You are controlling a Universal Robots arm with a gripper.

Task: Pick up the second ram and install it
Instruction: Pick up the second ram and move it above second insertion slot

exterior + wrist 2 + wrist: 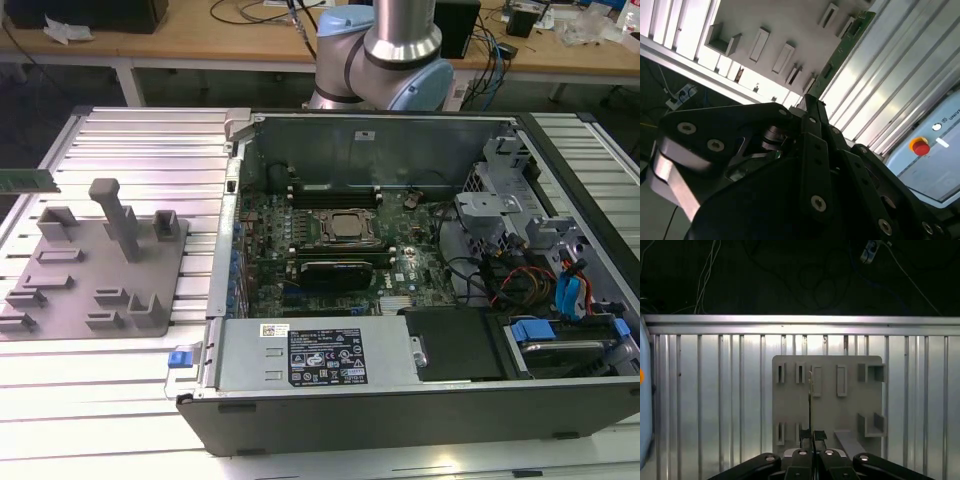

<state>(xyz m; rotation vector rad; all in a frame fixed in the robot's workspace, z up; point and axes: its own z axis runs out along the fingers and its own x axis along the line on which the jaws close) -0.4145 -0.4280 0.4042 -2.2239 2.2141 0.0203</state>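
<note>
my pincer (809,102) closed tight on second ram (847,47) | ram held over grey fixture plate (850,405) | plate on ribbed desk (715,390)

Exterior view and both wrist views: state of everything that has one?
hand: shut on the second ram
second ram: held in the hand, not in the case
fixture plate: slots look empty
computer case: side open, board exposed
</note>
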